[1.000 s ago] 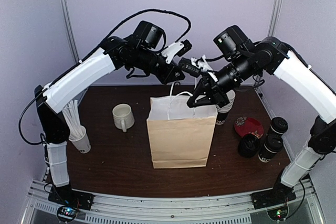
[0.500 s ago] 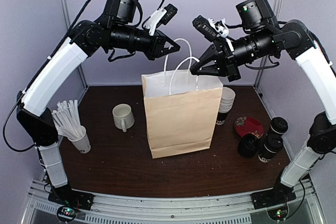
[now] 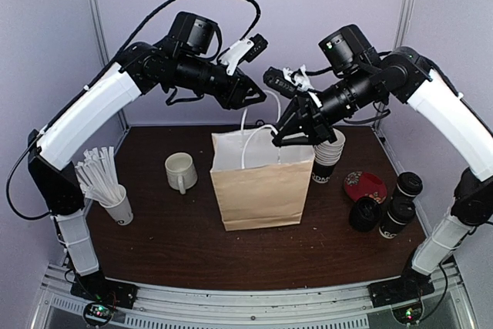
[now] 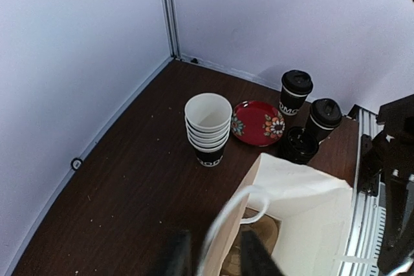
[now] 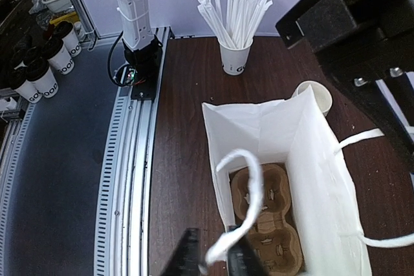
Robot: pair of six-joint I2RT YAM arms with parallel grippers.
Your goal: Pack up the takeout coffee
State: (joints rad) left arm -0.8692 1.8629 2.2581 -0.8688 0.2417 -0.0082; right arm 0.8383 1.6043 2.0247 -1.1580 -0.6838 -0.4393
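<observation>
The takeout coffee, two lidded black cups [image 3: 407,185] [image 3: 399,215], stands at the table's right edge, far from both grippers; the left wrist view shows the cups [image 4: 296,92] [image 4: 322,119] too. A brown paper bag [image 3: 258,190] stands open mid-table, with a cardboard cup carrier [image 5: 268,224] on its bottom. My left gripper [image 3: 260,99] hovers above the bag's back left; in its wrist view it [image 4: 215,255] is open, a blurred white handle [image 4: 226,224] loose between the fingers. My right gripper [image 3: 279,140] is at the bag's top right, open [image 5: 215,256] around the other handle [image 5: 252,185].
A stack of open paper cups [image 3: 330,152] stands by the bag's back right corner. A red plate [image 3: 364,186] and a black round thing [image 3: 363,213] lie beside the lidded cups. A white mug [image 3: 180,170] and a cup of wrapped straws [image 3: 115,198] are on the left.
Half a second ago both grippers held the bag up by its handles. Both arms have come down, the bag rests lower on the table, and the jaws have parted.
</observation>
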